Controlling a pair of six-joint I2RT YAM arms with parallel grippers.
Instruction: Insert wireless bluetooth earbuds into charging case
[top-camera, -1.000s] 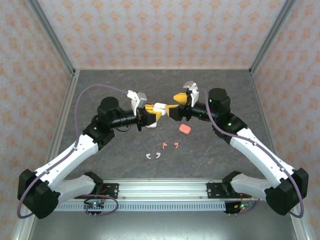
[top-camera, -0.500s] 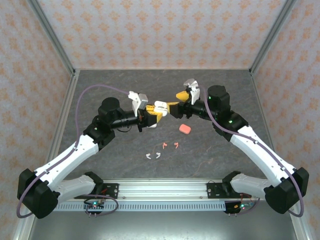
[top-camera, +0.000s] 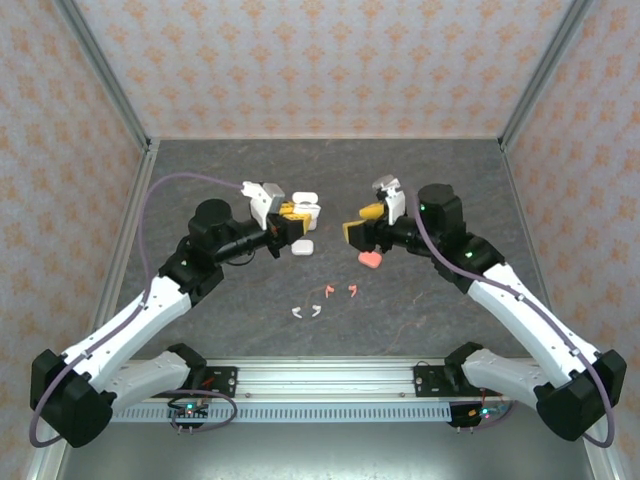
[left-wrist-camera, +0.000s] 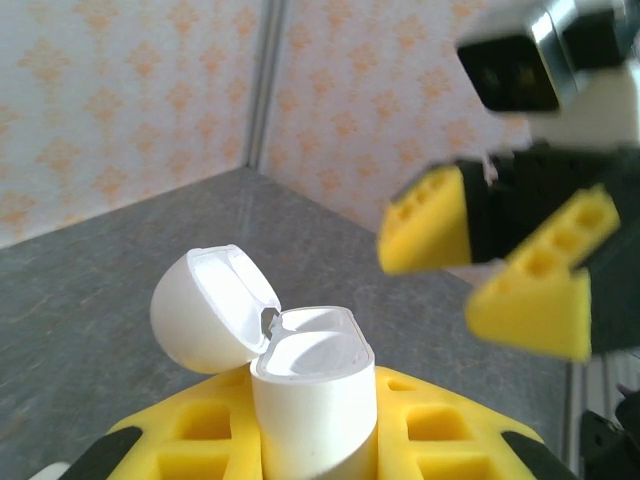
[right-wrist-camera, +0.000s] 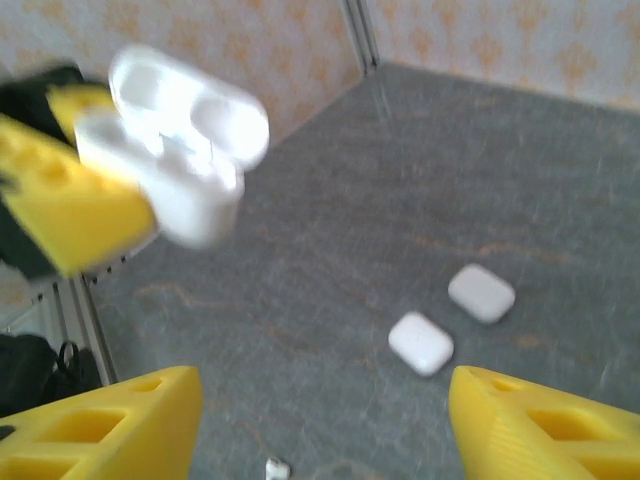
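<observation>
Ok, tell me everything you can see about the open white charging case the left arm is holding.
The glossy white plastic, pebble-shaped charging case has its base pinched between the left gripper's yellow fingers, held above the grey table. Its rounded lid is flipped back on a hinge, open. Its inside looks empty. Nothing else touches it.

The top camera looks steeply down from above and behind the black arm bases (top-camera: 195, 378) onto the whole dark grey stone-patterned table (top-camera: 440, 180), while the two close wrist cameras face each other across its middle, sharing the open white glossy plastic charging case (left-wrist-camera: 305, 390).
</observation>
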